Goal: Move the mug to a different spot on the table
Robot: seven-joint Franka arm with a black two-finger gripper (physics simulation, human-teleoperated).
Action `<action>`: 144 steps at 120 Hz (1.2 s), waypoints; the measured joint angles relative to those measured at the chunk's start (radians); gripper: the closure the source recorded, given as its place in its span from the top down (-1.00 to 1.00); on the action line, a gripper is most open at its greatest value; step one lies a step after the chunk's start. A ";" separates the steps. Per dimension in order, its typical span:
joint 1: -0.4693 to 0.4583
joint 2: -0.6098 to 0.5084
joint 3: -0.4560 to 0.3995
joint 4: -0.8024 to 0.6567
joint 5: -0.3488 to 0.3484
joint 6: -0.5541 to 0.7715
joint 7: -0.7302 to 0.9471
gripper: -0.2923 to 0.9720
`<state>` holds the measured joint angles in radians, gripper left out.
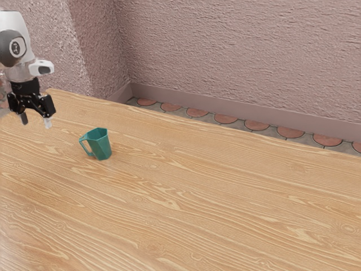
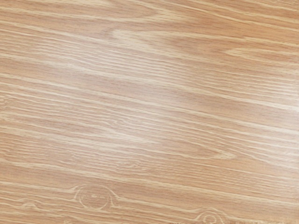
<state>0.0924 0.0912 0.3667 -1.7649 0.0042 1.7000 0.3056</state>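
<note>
A small teal mug (image 1: 96, 143) with angular sides stands upright on the wooden table (image 1: 214, 192), its handle turned toward the exterior view's left. My black gripper (image 1: 36, 121) hangs above the table to the left of the mug and a little behind it, well apart from it. Its two fingers point down and stand open with nothing between them. Bare wood grain of the table (image 2: 149, 112) lies under my hand in the wrist view.
The table's far edge runs along a gap to a rough pinkish wall (image 1: 237, 51) with a baseboard and a tiled floor strip (image 1: 248, 123). Broad open tabletop stretches to the right of the mug and toward the front.
</note>
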 joint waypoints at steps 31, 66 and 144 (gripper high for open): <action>0.096 0.046 -0.018 -0.041 0.050 0.092 0.222 0.54; 0.147 0.162 -0.018 -0.095 0.071 0.415 0.648 0.54; 0.191 0.366 -0.081 -0.008 -0.343 0.783 1.091 0.54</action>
<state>0.2829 0.4571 0.2853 -1.7733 -0.3387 2.4831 1.3966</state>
